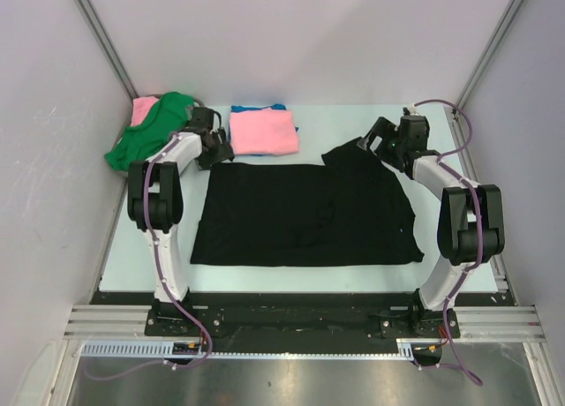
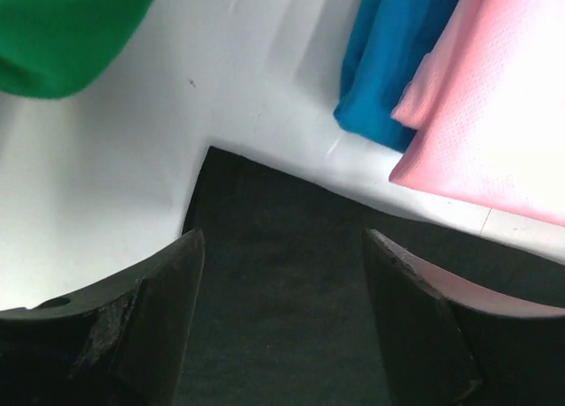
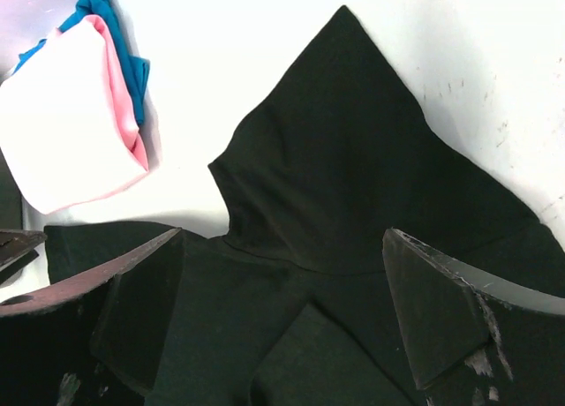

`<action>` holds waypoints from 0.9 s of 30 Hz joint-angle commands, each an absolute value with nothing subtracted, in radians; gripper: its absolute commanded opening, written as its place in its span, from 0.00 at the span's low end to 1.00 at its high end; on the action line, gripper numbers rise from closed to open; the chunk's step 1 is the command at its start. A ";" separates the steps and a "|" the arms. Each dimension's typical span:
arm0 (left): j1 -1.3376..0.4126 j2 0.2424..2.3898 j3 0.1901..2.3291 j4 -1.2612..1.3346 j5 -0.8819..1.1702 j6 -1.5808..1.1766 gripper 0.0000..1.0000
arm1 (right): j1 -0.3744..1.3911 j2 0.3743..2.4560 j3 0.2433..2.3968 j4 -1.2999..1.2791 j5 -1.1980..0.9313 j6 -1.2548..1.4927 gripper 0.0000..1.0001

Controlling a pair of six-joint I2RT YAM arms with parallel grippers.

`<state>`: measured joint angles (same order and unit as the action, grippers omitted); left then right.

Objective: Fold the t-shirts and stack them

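I see my right gripper point(image 3: 282, 238) with jaws spread wide above the crumpled black cloth t-shirt point(image 3: 353, 176), one pointed sleeve lying flat on the white table point(image 3: 494, 53). Left of that sleeve, a folded pink cloth t-shirt point(image 3: 71, 124) rests on a blue cloth t-shirt point(image 3: 134, 71).

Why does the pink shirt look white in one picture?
Right wrist view: strong light washes the folded pink t-shirt out to almost white. Left wrist view: it is pink, but glows pale toward the right edge. Top view: the light is even, so it shows its real pink.
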<state>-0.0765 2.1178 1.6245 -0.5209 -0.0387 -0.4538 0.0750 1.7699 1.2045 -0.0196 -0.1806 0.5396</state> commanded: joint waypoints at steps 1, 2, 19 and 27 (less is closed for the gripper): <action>-0.077 2.143 1.713 -0.549 -0.109 -0.388 0.76 | 0.069 1.786 1.244 0.051 -0.225 0.526 0.98; -0.077 2.148 1.723 -0.555 -0.117 -0.388 0.76 | 0.069 1.789 1.244 0.052 -0.230 0.528 0.98; -0.066 2.243 1.772 -0.578 -0.135 -0.387 0.64 | 0.066 1.802 1.256 0.058 -0.239 0.515 0.97; -0.060 2.241 1.737 -0.551 -0.078 -0.402 0.45 | 0.064 1.825 1.276 0.040 -0.212 0.515 0.97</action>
